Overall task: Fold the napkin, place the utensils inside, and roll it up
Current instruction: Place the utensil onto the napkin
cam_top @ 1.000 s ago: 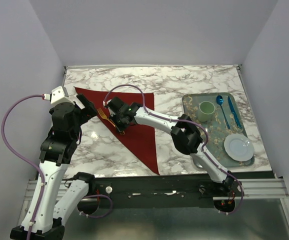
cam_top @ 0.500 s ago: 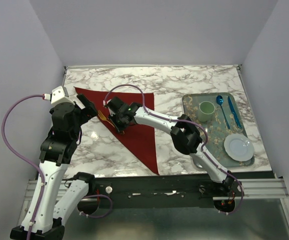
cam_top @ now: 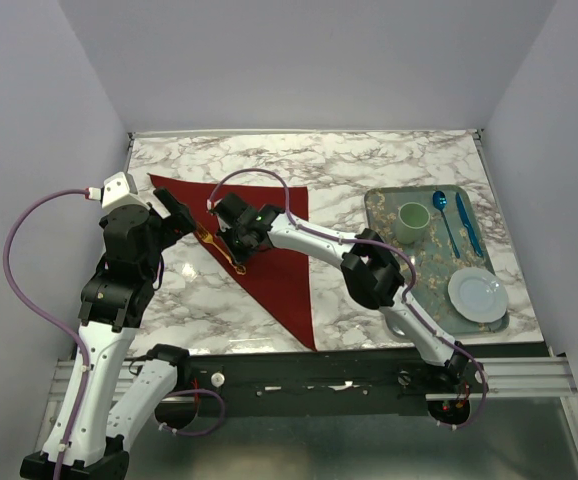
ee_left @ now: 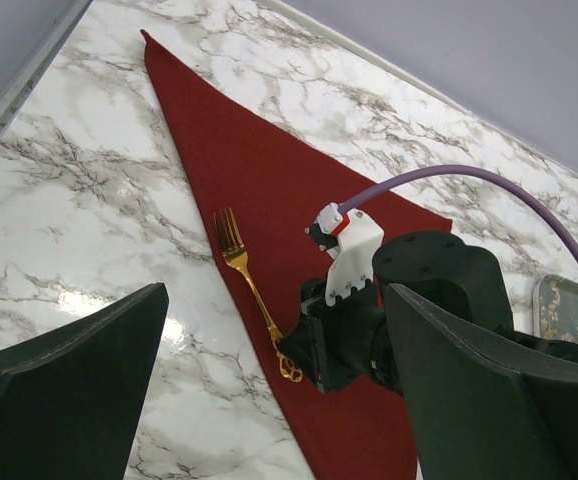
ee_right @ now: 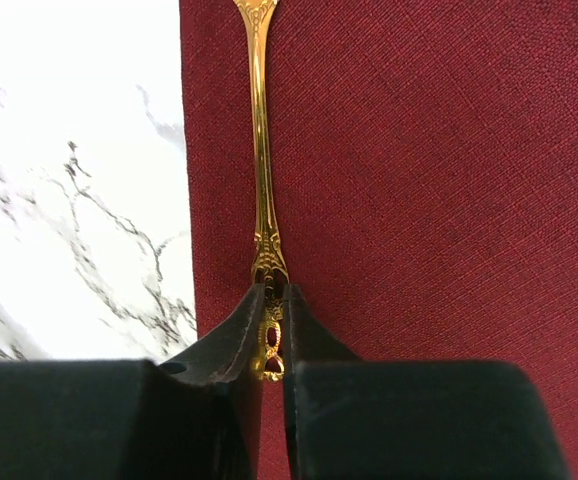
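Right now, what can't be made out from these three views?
Tines of the fork: right wrist view, cut off by the top edge.
Middle of the napkin: top view, covered by the right arm; a second gold utensil could lie there unseen.
Handle end of the fork, lifted or resting: right wrist view, the right gripper closes around it.
The second blue utensil on the tray: top view, too small to name.
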